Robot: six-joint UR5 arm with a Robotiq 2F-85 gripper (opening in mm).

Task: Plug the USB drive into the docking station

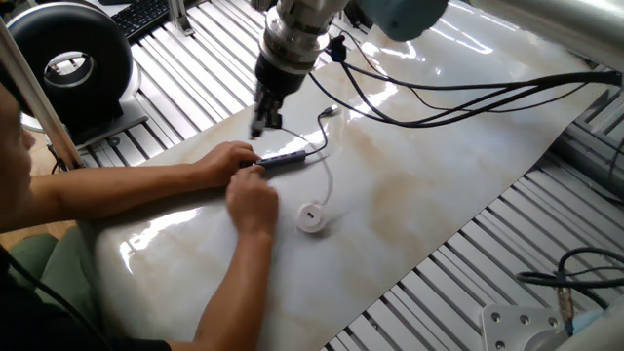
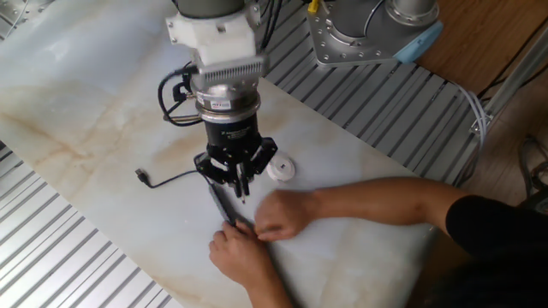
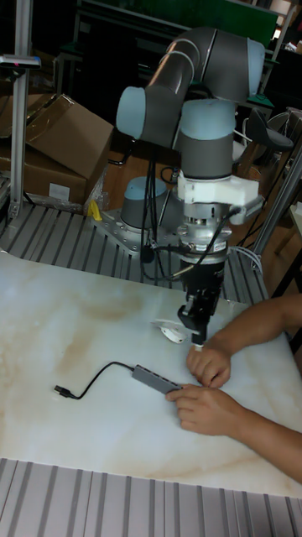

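Observation:
The docking station (image 1: 283,158) (image 2: 224,206) (image 3: 155,380) is a slim grey bar lying flat on the marble sheet. A person's two hands (image 1: 234,161) (image 2: 278,214) (image 3: 204,407) hold one end of it. Its black cable (image 2: 175,177) (image 3: 96,377) trails away to a small plug (image 2: 141,175) (image 3: 60,391). The USB drive (image 1: 311,217) (image 2: 280,168) (image 3: 172,333), a white round puck, lies beside the bar. My gripper (image 1: 261,125) (image 2: 242,193) (image 3: 199,338) points down just above the bar's held end, fingers close together on a small white plug.
A black round device (image 1: 68,63) and a keyboard (image 1: 146,15) sit beyond the sheet. Slatted metal table (image 2: 51,257) surrounds the marble. The person's forearms (image 1: 117,190) (image 2: 385,201) reach across the near side. Cardboard boxes (image 3: 50,143) stand behind the arm base.

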